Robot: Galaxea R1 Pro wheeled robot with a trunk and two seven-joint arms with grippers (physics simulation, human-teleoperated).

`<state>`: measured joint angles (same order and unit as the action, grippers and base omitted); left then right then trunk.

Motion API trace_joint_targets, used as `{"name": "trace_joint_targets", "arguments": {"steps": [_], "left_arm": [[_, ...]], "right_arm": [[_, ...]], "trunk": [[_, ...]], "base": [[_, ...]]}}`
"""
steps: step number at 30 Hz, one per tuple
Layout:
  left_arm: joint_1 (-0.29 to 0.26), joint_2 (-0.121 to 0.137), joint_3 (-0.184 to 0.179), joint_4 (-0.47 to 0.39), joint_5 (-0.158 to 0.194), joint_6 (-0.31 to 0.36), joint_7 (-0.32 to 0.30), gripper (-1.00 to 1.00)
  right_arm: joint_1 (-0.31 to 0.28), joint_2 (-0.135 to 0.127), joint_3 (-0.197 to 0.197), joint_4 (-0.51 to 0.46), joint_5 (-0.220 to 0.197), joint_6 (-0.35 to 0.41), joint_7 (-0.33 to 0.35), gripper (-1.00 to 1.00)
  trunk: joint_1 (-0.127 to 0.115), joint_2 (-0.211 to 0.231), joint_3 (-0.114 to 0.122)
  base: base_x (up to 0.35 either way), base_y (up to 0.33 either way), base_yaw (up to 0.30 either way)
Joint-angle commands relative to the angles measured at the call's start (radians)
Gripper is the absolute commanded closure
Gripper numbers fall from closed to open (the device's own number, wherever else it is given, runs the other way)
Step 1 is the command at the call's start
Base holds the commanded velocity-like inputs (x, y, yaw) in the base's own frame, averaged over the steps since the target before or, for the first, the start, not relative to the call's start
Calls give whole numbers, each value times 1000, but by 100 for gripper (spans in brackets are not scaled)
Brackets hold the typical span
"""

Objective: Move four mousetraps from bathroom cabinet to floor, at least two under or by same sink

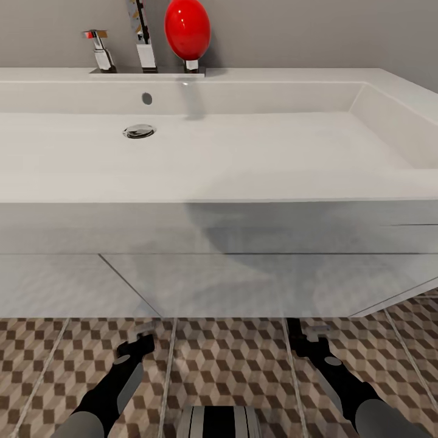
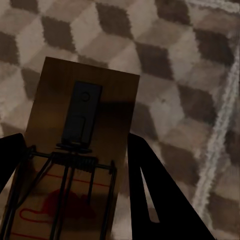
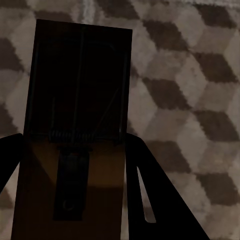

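1. Both arms are seen in the head view stretched forward and down, side by side and well apart, with dark forearms and grey upper sections.
2. The left gripper point(image 1: 141, 338) is held low at the left. In its wrist view the fingers point(image 2: 150, 190) are closed against the sides of a mousetrap point(image 2: 82, 145).
3. The right gripper point(image 1: 314, 336) is held at about the same height. Its fingers point(image 3: 150, 195) are likewise clamped on a second mousetrap point(image 3: 75, 125).

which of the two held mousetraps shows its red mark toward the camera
The mousetrap in the left gripper: its red mark lies near the wrist camera. The mousetrap in the right gripper is turned round, latch plate nearest, no red visible.
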<state>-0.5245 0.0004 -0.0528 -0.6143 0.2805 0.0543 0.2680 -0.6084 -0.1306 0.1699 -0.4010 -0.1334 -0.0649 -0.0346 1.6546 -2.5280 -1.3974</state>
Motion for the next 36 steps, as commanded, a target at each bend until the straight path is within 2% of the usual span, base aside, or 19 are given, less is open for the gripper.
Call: {"name": "trace_joint_targets", "arguments": {"steps": [1,10,25,27,32,36], "left_arm": [[0,2,-6,-3,3,4,20,100],[1,-7,-11,-5,5,3,47,100],[0,-12,-16,-12,3,-3,53,100],[0,-12,-17,-24,3,-3,53,100],[0,-10,-13,-124,3,4,53,100],[1,-8,-12,-144,1,6,51,100]], "right_arm": [[-1,-1,8,1,-14,-4,-1,100],[-1,-1,8,1,-14,-4,-1,100],[-1,-1,8,1,-14,-4,-1,100],[-1,-1,8,1,-14,-4,-1,100],[-1,-1,9,1,-13,-4,-1,100],[-1,-1,9,1,-12,-4,-1,100]], "trunk": [[0,0,-1],[0,0,-1],[0,0,-1],[0,0,-1],[0,0,-1],[0,0,-1]], "base": [[0,0,0],[0,0,0],[0,0,0],[0,0,0],[0,0,0],[0,0,0]]}}
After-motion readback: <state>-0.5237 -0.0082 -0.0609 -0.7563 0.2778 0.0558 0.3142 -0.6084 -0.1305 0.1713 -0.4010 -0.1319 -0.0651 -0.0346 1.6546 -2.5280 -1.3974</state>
